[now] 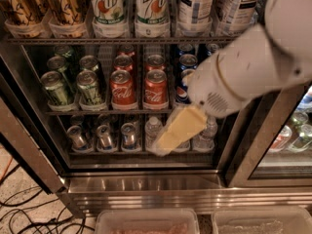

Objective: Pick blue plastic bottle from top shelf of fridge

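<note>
Two tall bottles with pale blue-and-white checked labels point(195, 6) stand at the right of the top shelf point(122, 41), a thin dark wire rack in the steel-framed fridge point(146, 189); their caps are cut off by the frame's top. My white arm point(253, 67) reaches in from the upper right. Its yellowish gripper point(166, 141) hangs in front of the lower racks, well below the blue-labelled bottles and touching nothing I can make out.
Green-and-white 7up bottles point(107, 9) and gold-brown bottles point(66, 6) share the top shelf. Below are green cans point(90, 84), Coke cans point(156, 89) and Pepsi cans point(185, 79), then small cans point(105, 135) and water bottles. Clear bins point(146, 222) and floor cables point(29, 213) lie below.
</note>
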Tool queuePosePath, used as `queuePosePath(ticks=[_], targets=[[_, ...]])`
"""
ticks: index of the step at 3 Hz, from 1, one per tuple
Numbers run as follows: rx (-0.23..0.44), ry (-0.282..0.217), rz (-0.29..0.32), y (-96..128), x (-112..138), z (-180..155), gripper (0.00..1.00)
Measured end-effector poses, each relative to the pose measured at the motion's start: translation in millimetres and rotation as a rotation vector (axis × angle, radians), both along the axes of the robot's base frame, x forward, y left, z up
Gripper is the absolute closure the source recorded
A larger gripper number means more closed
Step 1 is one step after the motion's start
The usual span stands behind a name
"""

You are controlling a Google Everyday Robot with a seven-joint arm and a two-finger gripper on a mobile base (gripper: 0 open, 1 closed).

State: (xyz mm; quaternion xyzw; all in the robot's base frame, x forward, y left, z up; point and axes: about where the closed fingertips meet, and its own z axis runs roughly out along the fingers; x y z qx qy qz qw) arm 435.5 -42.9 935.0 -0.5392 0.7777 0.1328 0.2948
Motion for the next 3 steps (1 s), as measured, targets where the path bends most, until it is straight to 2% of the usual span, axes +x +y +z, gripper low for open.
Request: queuePosePath(ticks=[1,2,3], targets=[[0.124,0.001,0.012,30,-26,-46,0.0],[0.277,0.018,-0.006,51,-38,-106,0.0],[0.493,-0.038,-0.099,56,-17,-122,0.0]])
